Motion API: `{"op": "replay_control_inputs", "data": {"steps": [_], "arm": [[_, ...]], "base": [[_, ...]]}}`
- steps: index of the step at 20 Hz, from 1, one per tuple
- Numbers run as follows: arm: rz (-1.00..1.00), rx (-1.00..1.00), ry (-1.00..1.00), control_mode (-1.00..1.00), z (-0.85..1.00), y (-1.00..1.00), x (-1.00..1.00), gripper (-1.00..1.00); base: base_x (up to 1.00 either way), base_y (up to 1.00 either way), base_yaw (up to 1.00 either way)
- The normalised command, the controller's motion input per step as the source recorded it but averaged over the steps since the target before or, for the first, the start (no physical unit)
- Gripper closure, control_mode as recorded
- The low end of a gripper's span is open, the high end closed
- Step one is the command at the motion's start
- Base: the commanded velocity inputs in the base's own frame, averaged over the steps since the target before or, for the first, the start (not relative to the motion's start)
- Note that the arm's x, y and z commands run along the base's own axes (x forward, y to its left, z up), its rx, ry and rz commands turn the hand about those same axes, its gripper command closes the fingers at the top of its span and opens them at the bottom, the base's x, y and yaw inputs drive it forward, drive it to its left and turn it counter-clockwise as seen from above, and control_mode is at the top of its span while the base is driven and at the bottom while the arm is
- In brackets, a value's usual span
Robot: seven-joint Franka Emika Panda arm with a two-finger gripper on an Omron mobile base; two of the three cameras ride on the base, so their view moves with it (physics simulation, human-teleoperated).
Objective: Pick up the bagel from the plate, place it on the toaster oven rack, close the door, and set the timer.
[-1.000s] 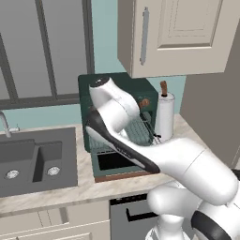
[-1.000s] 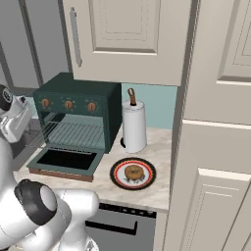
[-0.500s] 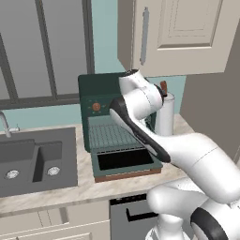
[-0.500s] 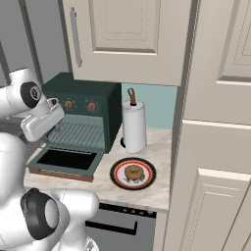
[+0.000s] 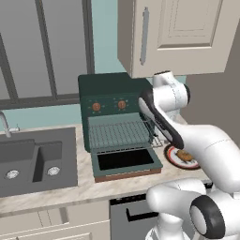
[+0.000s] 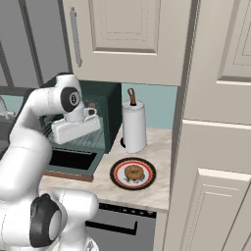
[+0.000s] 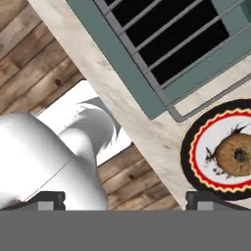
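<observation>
1. Standing on the pale stone counter (image 6: 162, 147), the white paper-towel roll (image 6: 134, 126) rises just behind the red-rimmed patterned plate (image 6: 117, 177), right of the dark green toaster oven (image 5: 105, 89)
2. Its glass-windowed door (image 5: 125, 161) lies folded down; the silver wire rack (image 5: 117, 132) sits pulled out
3. The golden-brown bagel (image 6: 133, 172) rests at the plate's centre
4. The two-finger gripper (image 7: 125, 200), tips spread wide and empty, hangs above the oven's right front corner, bagel below and to its right

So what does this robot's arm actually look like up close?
The arm is made of smooth, glossy white rounded segments, linked by dark grey, disc-shaped joints. At its end sits a boxy white tool with two small dark fingertips. No cables are visible.
</observation>
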Motion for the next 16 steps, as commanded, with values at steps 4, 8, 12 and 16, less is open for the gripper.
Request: {"op": "replay_control_inputs", "data": {"steps": [4, 8, 12, 16], "arm": [[-0.26, 0.0, 0.0, -1.0, -0.52, -0.64, 0.01, -1.0], [-0.07, 0.0, 0.0, -1.0, -0.46, -0.59, 0.06, -1.0], [0.01, 0.0, -0.08, -1.0, -0.4, -0.56, 0.0, -1.0], [0.07, -0.01, -0.09, -1.0, -0.37, -0.44, 0.0, -1.0]], "base": [[0.0, 0.0, 0.0], [0.0, 0.0, 0.0], [0.0, 0.0, 0.0], [0.0, 0.0, 0.0]]}}
